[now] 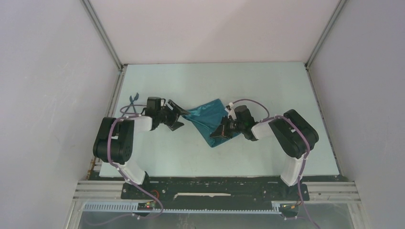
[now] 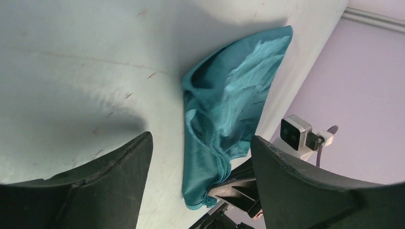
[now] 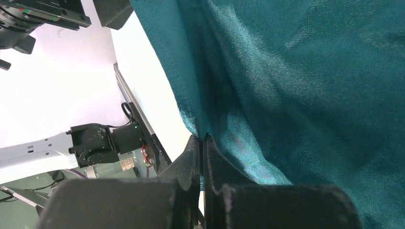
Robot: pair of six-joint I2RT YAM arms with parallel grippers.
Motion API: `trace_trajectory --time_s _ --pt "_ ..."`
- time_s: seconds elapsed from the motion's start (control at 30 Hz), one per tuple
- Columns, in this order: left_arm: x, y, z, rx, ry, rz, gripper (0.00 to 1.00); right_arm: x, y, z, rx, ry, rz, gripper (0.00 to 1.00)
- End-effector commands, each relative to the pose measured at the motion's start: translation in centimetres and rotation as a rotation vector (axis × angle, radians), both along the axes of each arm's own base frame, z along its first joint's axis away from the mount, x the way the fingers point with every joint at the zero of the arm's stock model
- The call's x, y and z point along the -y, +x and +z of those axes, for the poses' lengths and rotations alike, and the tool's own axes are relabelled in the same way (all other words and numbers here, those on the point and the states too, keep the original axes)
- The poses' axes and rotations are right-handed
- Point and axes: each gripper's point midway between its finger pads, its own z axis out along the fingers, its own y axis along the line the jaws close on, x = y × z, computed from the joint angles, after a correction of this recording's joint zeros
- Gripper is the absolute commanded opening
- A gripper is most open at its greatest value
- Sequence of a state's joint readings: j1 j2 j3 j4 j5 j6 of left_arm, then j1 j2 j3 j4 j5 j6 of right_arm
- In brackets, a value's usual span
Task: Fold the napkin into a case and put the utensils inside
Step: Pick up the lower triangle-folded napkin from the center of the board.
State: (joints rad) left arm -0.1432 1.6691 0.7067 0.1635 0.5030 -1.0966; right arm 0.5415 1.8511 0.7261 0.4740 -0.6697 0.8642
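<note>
In the right wrist view the napkin (image 3: 296, 95) ran off the top, right and bottom edges and its fold lay hidden between the fingers (image 3: 191, 162) of the right gripper (image 3: 202, 139), while in the top view a small blue thing (image 1: 134, 98) at left of centre was too small to tell.

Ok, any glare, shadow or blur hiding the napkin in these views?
Top external: even light, napkin sharp but small. Left wrist: heavy shadow across the table, sheen on the cloth. Right wrist: background blown out white, weave crisp, its own fingers dark.
</note>
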Motion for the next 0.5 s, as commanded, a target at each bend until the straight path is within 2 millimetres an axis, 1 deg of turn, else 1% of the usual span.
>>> trace_trajectory --time_s 0.0,0.07,0.13,0.2,0.23,0.3,0.37,0.47 --pt "0.2 1.2 0.7 0.029 0.07 -0.029 0.79 0.3 1.3 2.5 0.076 0.078 -0.024 0.0" --pt "0.7 1.5 0.4 0.01 0.087 -0.046 0.74 0.5 1.6 2.5 0.075 0.081 -0.028 0.0" --pt "1.0 1.8 0.5 0.012 0.094 -0.052 0.66 0.6 1.6 2.4 0.079 0.081 -0.024 0.0" --pt "1.2 2.2 0.8 0.022 0.111 -0.055 0.57 0.6 1.5 2.5 0.082 0.079 -0.022 0.0" --pt "1.1 2.0 0.8 0.01 0.128 -0.056 0.53 0.6 1.5 2.5 0.086 0.077 -0.02 0.0" --pt "0.9 2.1 1.0 0.009 0.169 -0.057 0.48 0.7 1.5 2.5 0.09 0.074 -0.019 0.0" --pt "0.8 2.2 1.2 0.008 0.19 -0.058 0.39 0.8 1.5 2.6 0.093 0.069 -0.02 0.0" --pt "1.3 2.6 1.9 0.023 0.201 -0.065 0.31 0.9 1.5 2.4 0.093 0.058 -0.025 0.0"
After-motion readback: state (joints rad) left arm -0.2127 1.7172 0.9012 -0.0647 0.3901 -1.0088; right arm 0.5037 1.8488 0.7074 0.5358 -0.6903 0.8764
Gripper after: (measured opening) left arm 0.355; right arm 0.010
